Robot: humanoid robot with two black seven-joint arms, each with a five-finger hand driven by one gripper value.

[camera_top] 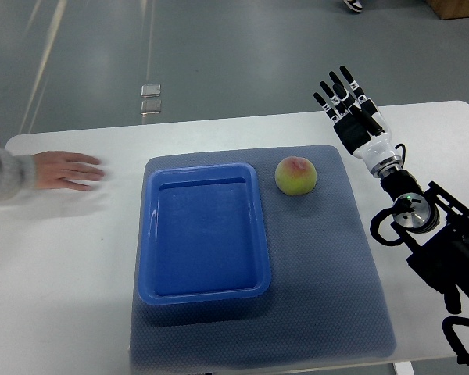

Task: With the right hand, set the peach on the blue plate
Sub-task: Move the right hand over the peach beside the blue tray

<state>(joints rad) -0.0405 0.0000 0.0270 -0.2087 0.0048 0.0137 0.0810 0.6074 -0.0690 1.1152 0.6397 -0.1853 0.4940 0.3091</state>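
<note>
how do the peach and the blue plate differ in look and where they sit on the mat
The peach is small, round and yellow-green with a pink blush; the blue plate is much larger, rectangular and plain blue. The peach is a solid fruit, while the blue plate is a shallow tray, nothing in it. The peach sits near the far right part of the grey mat; the blue plate covers its left side. Both rest on that mat, apart from each other, and nothing touches either.

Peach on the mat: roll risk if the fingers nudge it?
The peach looks round and sits loose on the grey mat, so a nudge would probably roll it, though the mat's texture may slow it. The right hand is open, not touching.
</note>
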